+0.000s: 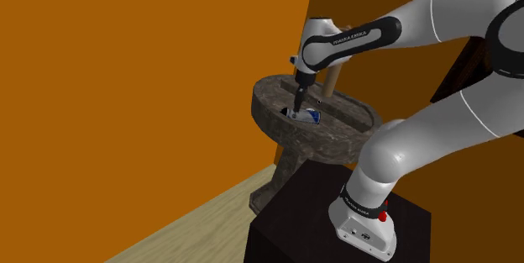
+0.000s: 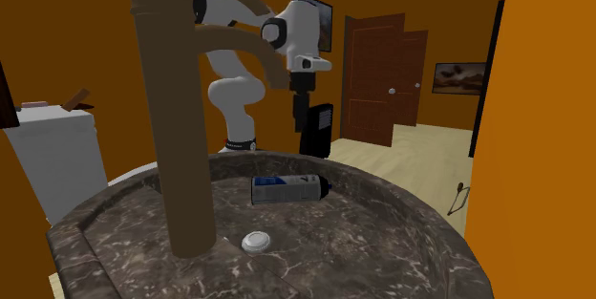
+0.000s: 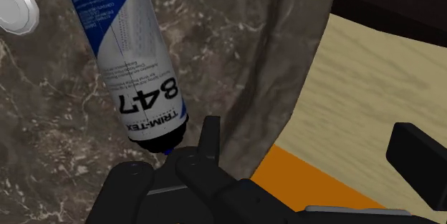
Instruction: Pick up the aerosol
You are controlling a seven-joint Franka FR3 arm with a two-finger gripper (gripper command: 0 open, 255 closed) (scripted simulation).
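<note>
In the wrist view the aerosol can (image 3: 136,65) is being cut off at its far end by the picture's edge, and the white drain plug (image 3: 14,11) is being clipped likewise. In the second exterior view the faucet (image 2: 177,135) is being cut off at the top, and the arm (image 2: 237,96) is being partly hidden behind it. In the shoulder view the can's label is being shown too small to read, and part of the can is being covered by the gripper (image 1: 299,107).

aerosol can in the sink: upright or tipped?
Tipped. The aerosol can lies on its side on the floor of the sink basin, its long axis flat in the second exterior view.
</note>
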